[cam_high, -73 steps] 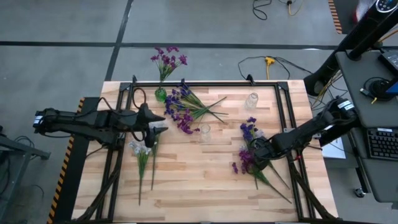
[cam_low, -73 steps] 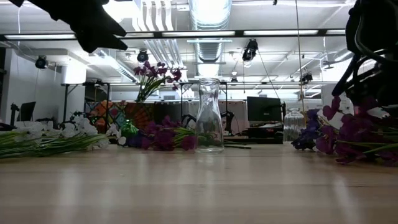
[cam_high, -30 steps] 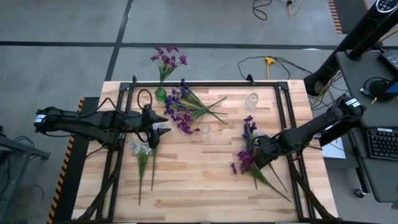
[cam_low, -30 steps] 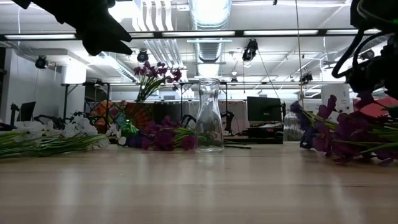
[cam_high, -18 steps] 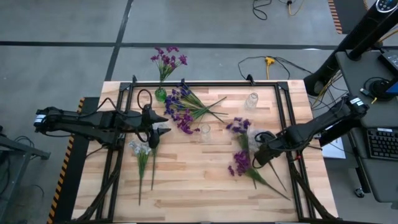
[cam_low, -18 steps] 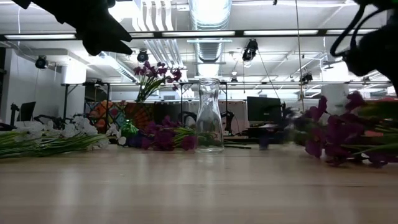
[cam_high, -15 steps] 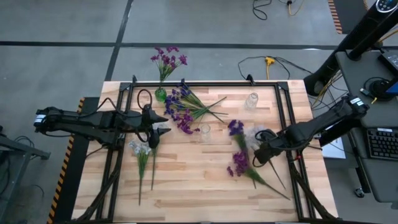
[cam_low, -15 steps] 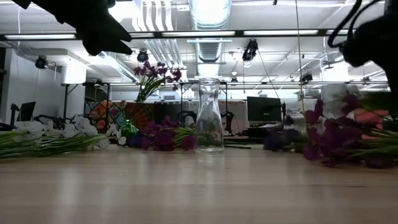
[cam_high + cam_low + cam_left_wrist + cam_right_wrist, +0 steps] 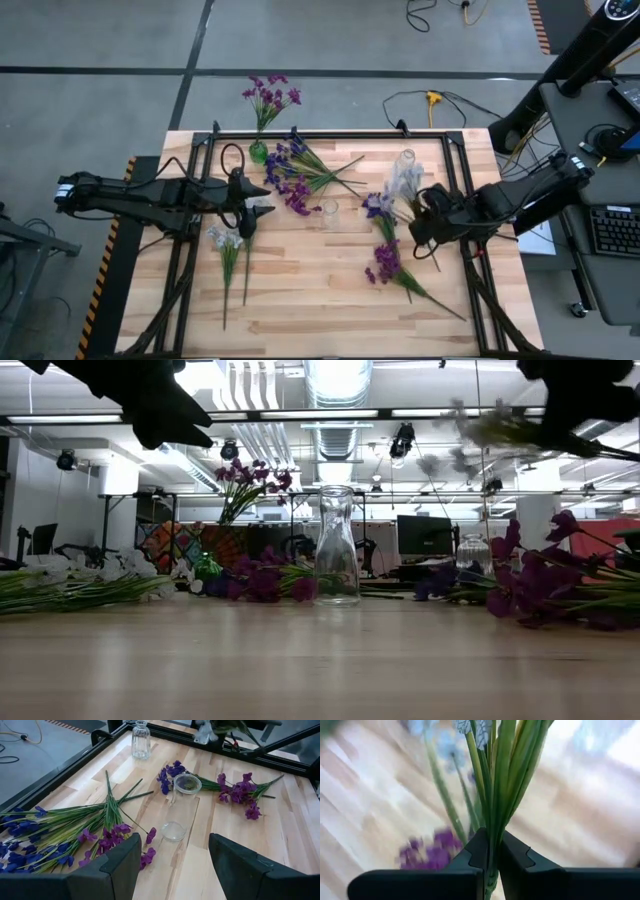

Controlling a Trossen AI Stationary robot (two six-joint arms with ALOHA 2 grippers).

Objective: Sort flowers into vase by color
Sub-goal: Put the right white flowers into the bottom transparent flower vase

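Spanning most of the high view, the wooden table [image 9: 300, 290] carried everything I had to sort. My left arm waited at centre left of that frame, its left gripper [image 9: 256, 206] hanging with fingers spread and nothing between them, above the white flowers [image 9: 227, 243] lying at lower left. I judged it stayed there so as to be ready for that pale bunch. The mixed purple and blue pile [image 9: 295, 170] lay fanned at upper centre, beside the green vase [image 9: 258, 152] that already held magenta stems, so one colour looked partly done. A magenta and blue spray [image 9: 385, 262] rested right of centre.

My right gripper [image 9: 420, 228], at centre right, was clamped tight on a pale flower bunch [image 9: 402, 186], lifted clear of the wood, blossoms pointing toward the ribbed glass vase [image 9: 405, 161] near the top edge; I took that jar to be its destination.

The right wrist view showed what the overhead could not: green stems [image 9: 492, 780] pinched between my two fingers. The low view proved the height, the bunch blurred at upper right, well above the empty clear vase [image 9: 336, 546] at centre.
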